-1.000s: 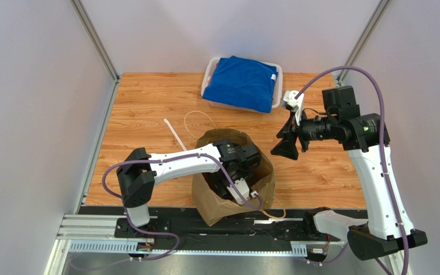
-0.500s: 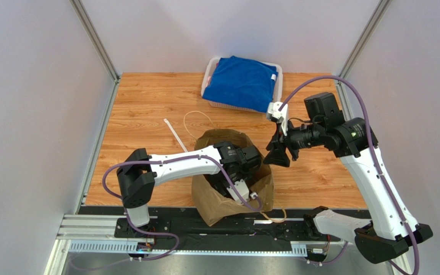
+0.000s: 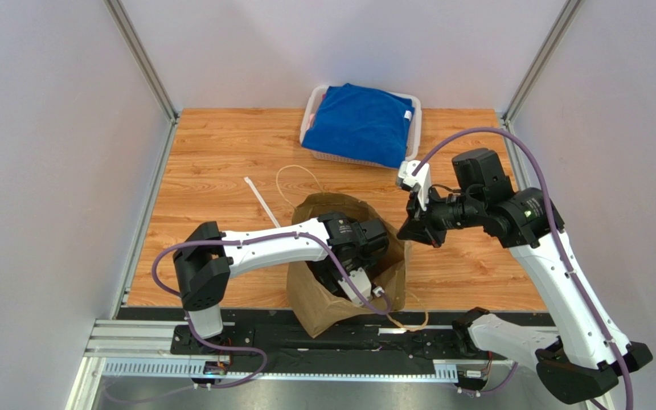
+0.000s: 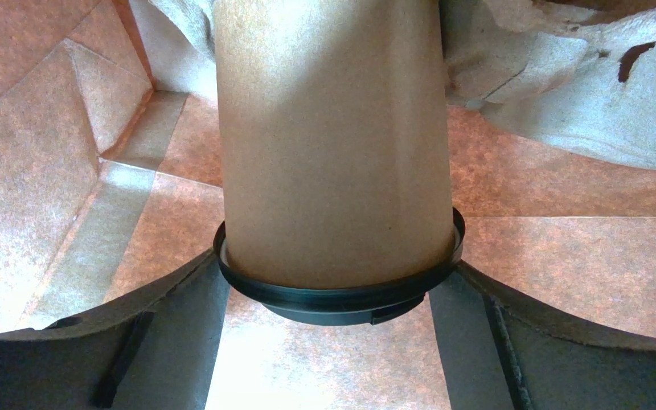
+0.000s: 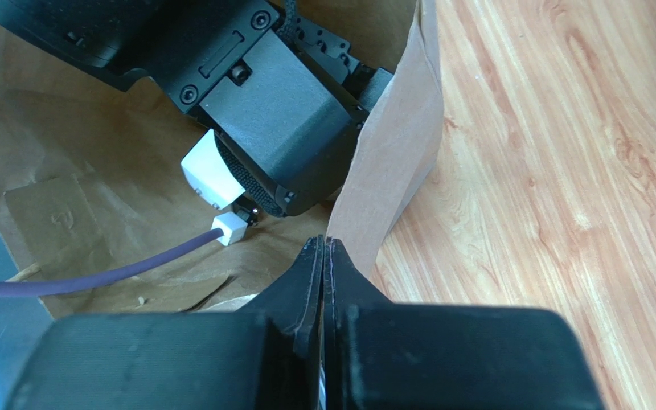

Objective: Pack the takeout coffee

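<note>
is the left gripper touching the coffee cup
Touching. Left wrist view: both fingers of the left gripper meet the black lid of the takeout coffee, no gap either side.

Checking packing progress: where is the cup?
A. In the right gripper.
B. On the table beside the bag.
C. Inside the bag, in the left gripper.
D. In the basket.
C: the left wrist view shows the cup in the left gripper, with the bag walls all around.
</note>
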